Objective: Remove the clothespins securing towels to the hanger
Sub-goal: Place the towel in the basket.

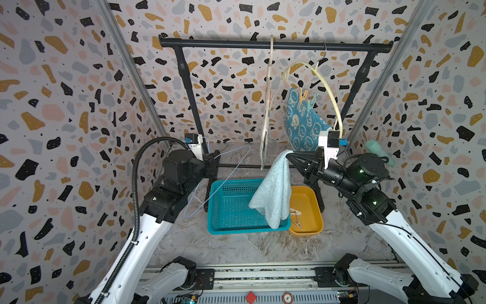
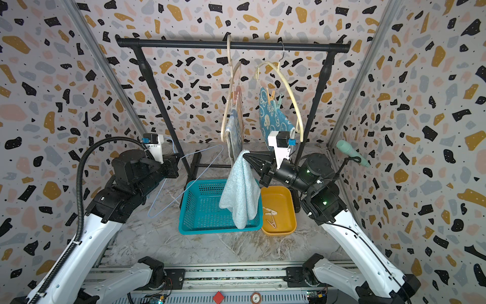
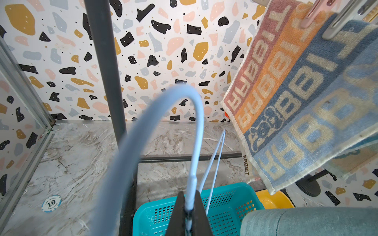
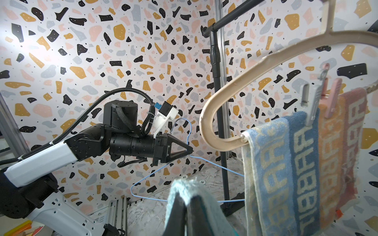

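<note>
1. Striped towel [image 3: 296, 98], lettered "RABBIT", hangs centre on the far rack [image 1: 263, 44], with two pegs [image 4: 311, 102] clipping it.
2. Right gripper [image 1: 289, 155], clamped closed, holds the blue towel [image 1: 273, 194] over the basket [image 1: 218, 184].
3. Left gripper [image 4: 191, 151], closed, pinches a wire hanger [image 1: 231, 168].
4. Floor chip [image 3: 51, 202] reads "10".

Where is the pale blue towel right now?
In a top view, the pale blue towel hangs from the shut right end effector, above the right side of the teal basket, next to the yellow tray.
</note>
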Robot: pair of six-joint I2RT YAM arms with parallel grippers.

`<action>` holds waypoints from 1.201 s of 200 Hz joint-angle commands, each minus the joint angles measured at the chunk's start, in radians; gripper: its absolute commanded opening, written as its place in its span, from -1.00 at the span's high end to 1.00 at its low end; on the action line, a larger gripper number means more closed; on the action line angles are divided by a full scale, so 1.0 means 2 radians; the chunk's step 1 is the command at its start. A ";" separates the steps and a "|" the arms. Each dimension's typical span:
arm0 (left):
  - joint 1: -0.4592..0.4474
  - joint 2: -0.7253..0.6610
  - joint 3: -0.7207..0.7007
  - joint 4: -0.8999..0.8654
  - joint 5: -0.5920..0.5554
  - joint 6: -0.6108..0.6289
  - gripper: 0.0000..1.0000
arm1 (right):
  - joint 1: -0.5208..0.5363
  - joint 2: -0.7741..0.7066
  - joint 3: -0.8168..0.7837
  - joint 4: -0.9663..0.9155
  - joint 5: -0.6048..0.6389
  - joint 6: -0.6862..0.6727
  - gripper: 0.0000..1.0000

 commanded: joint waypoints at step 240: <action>0.003 -0.004 0.052 -0.038 0.015 0.022 1.00 | 0.076 0.110 -0.198 0.176 0.067 0.040 1.00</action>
